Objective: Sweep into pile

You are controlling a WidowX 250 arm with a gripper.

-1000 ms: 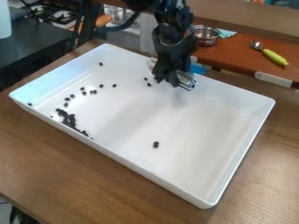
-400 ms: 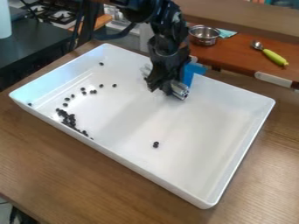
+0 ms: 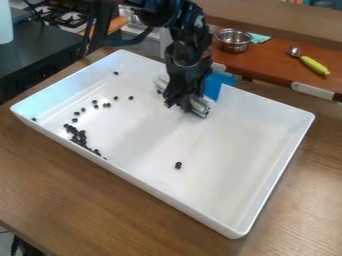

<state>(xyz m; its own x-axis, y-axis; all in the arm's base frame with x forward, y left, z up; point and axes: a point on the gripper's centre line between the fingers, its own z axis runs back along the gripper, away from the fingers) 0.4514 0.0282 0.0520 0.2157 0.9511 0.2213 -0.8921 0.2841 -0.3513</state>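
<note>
My gripper (image 3: 179, 103) hangs low in the back part of the white tray (image 3: 220, 200), shut on a silvery bar-like sweeping tool (image 3: 198, 106) that sticks out on both sides of it. Along the tray's front left wall lies a dense cluster of small black pieces (image 3: 79, 137). Several loose black pieces (image 3: 107, 105) are scattered behind the cluster. One piece (image 3: 116, 73) sits near the back left corner, and another (image 3: 159, 91) is beside the tool's left end. A small black clump (image 3: 178, 165) rests by itself toward the front middle.
A blue object (image 3: 215, 85) stands at the tray's back wall, right behind my gripper. Beyond the tray are a metal pot (image 3: 233, 40), a teal cloth (image 3: 258, 38) and a spoon with a green handle (image 3: 314, 65). The tray stands on a wooden table (image 3: 80, 200).
The gripper and tool have moved left and toward the front from the back wall. The two black pieces seen left of the gripper at first are no longer at that spot.
</note>
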